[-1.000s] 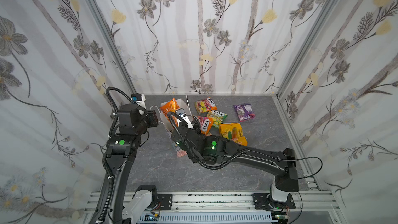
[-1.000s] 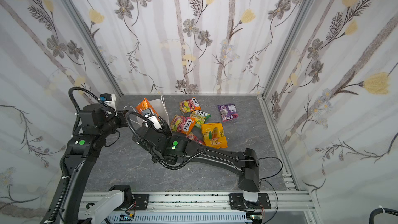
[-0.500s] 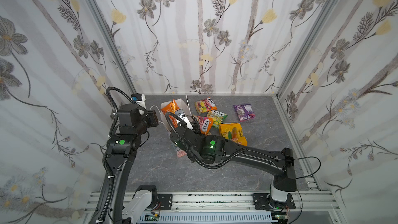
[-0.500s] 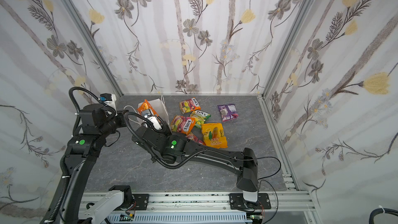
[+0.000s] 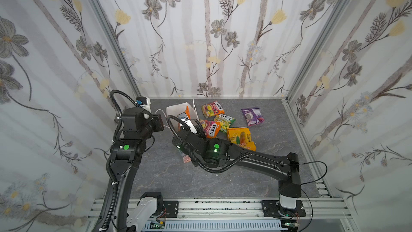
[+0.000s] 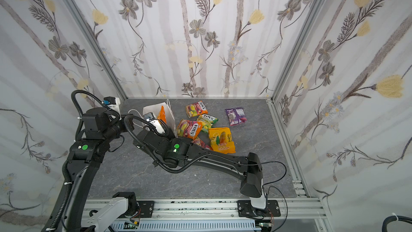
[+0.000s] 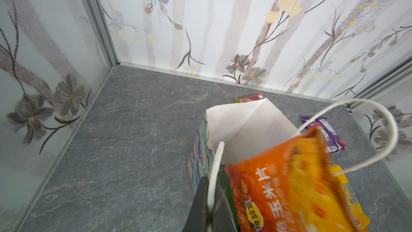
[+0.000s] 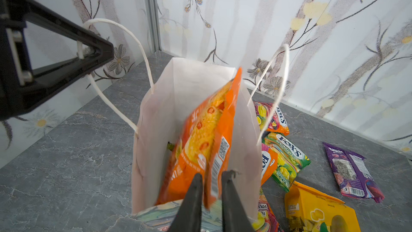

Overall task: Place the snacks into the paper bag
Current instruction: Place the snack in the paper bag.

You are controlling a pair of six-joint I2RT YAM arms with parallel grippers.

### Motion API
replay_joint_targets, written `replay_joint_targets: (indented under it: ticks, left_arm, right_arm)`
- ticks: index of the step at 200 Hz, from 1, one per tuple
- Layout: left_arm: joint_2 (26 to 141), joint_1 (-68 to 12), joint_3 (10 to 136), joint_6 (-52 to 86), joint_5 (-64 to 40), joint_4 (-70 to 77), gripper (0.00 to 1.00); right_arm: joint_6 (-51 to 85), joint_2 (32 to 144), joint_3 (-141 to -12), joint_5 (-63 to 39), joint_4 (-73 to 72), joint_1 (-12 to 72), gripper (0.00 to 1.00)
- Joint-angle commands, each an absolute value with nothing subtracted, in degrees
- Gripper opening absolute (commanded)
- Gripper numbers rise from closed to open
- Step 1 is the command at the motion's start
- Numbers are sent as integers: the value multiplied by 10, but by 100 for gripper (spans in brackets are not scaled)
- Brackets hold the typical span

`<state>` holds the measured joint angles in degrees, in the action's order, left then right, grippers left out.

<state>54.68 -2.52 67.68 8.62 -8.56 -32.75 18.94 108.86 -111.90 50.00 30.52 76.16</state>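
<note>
Right pincer [image 8: 213, 173] is at the near rim of the paper bag [image 8: 169, 99], fingers slightly apart. The near end of the orange packet [image 8: 207, 130] sits in that gap. Can't tell if either pad touches it. The packet is motion-blurred in both wrist views.

Packet pose:
- It stands on edge, partly inside the bag mouth, with its broad faces roughly parallel to the bag's long side walls.
- Its long axis runs from the right pincer up and away toward the bag's far rim, and the far top corner pokes above that rim.
- The barcode face is turned toward the loose packs.
- It lies close to the bag wall on that side, not centred in the mouth.

Left pincer [image 7: 209, 188] is clamped on the cord handle [image 8: 124, 32] on the side away from the pile, with the cord drawn out sideways. The second handle [image 8: 283, 68] stands free on the opposite side.

The bag is upright on the tabletop [image 5: 223, 179] with its mouth open and white lining showing. It stands back-left, near the rear wall, between the two pincers.

Loose packs lie flat just right of the bag, in both top views:
- rear FOX'S pack [image 5: 212, 107]
- front FOX'S pack [image 5: 210, 128]
- green FOX'S pack [image 5: 224, 120], between those two
- yellow mango pack [image 5: 240, 136], in front of the green one
- purple pack [image 5: 253, 117], apart from the rest, nearer the right wall
</note>
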Motion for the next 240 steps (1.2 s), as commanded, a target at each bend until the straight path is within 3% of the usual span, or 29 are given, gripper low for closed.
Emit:
replay_joint_targets:
  ticks: [1,140,193,240]
  left_arm:
    - [544,-25,677,85,-81,-313,2]
    - [541,-25,674,83,-77,-313,3]
    - [543,-25,676,84,-75,-315,3]
    - [546,-25,675,85,-79,-312,3]
  right_arm:
    - [185,1089,-1127,498,306,762,26]
    - [174,1055,-1111,468,265,760,26]
    - [163,899,-907,447,121,748,28]
    - [245,753,-738,451,109,705,29]
